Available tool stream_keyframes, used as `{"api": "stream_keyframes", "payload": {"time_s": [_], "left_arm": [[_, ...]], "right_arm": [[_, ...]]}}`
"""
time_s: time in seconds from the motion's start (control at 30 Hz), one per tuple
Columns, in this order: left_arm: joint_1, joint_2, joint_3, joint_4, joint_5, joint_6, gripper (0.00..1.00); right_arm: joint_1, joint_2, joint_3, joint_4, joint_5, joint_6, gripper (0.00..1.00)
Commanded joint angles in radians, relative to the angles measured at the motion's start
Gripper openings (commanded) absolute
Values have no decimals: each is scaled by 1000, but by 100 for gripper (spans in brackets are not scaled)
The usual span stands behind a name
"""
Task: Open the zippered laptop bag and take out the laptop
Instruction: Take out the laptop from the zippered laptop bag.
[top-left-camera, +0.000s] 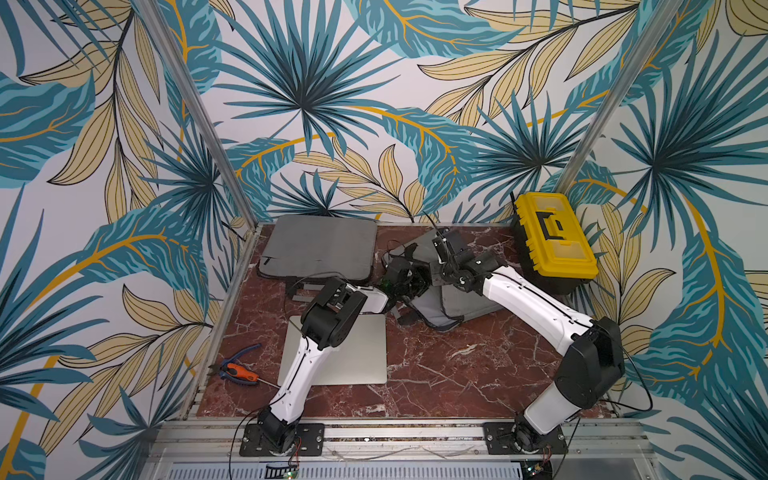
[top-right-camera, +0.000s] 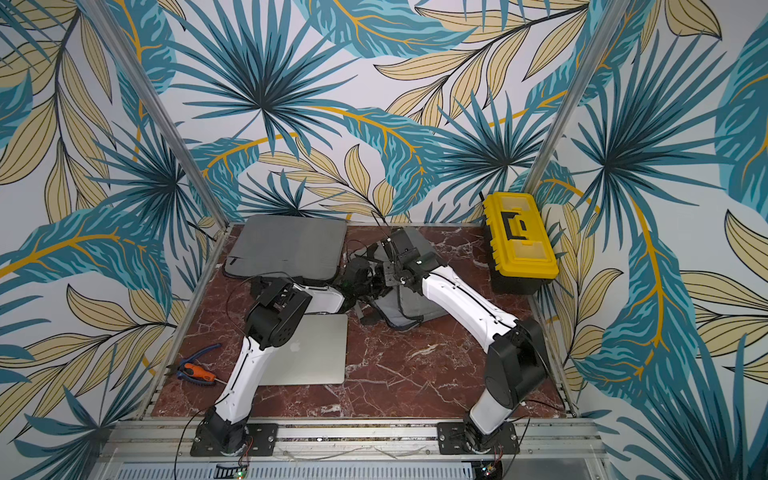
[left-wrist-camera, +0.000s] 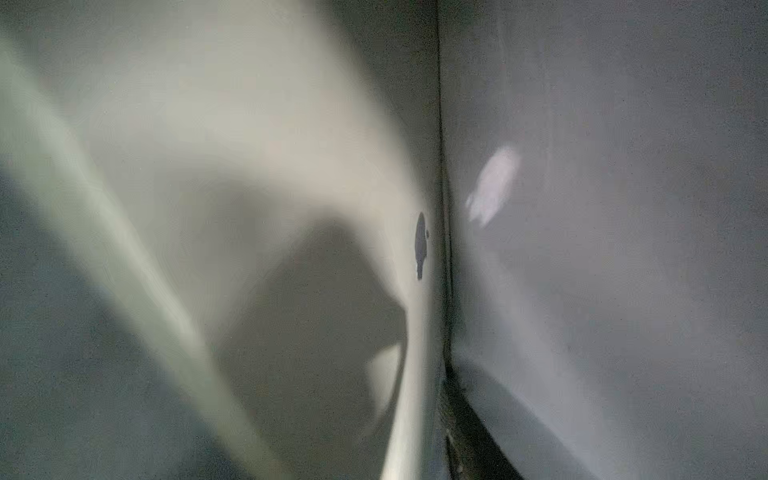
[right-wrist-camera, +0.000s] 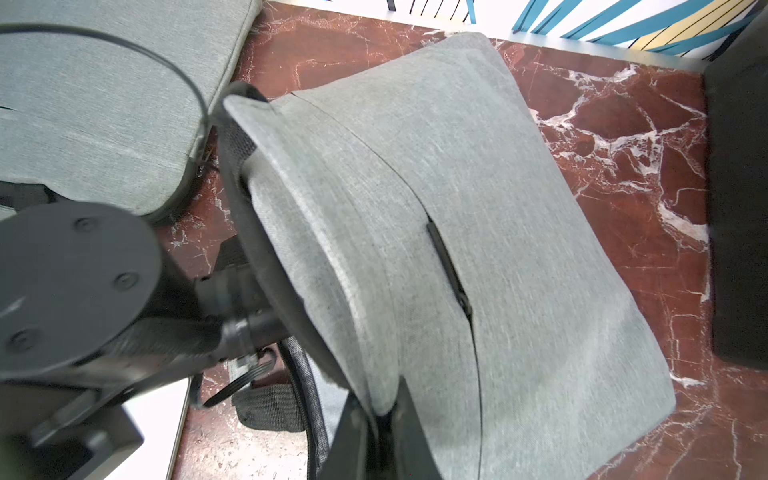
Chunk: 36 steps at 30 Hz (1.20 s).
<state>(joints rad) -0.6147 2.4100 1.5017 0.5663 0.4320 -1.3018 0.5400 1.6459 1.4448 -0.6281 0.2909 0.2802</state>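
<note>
- While the right fingers (right-wrist-camera: 409, 432) are closed together on the flap edge of the laptop bag (right-wrist-camera: 498, 249), the flap stands raised off the bag body.
- Laptop bag position: rear centre of the table (top-left-camera: 457, 374), tilted, between a second gray bag (top-left-camera: 320, 245) and a yellow toolbox (top-left-camera: 552, 241).
- The left arm (top-left-camera: 299, 365) reaches into the bag mouth. The left fingers are hidden inside, so whether they are apart or together cannot be told.
- Left wrist view: blurred gray lining beside a pale panel (left-wrist-camera: 291, 145) bearing a small dark mark.
- A silver laptop (top-right-camera: 320, 353) lies flat on the table, lid closed, partly under the left arm.
- Pliers (top-left-camera: 237, 368) lie at the left table edge.
</note>
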Motion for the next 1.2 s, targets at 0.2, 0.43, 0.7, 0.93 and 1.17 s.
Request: {"api": "stream_keyframes", "payload": {"time_s": [0.2,0.43,0.7,0.93,1.17], "left_arm": [[2,69,114,30,36,-11,39],[1,71,129,29,36,0,24],[1,29,105,30,33,30,1],[1,-82,43,30,33,81,0],[3,-238,-97,30,41,128,0]], "right_arm": [[9,-34,-12,85,-77,23,0],[9,-38,-25,91,-86,36,0],[5,-51,-61,99,-61,42,0],[-3,-75,-96,117,-49,33,0],[-27,-87,-129,155,-49,15,0]]}}
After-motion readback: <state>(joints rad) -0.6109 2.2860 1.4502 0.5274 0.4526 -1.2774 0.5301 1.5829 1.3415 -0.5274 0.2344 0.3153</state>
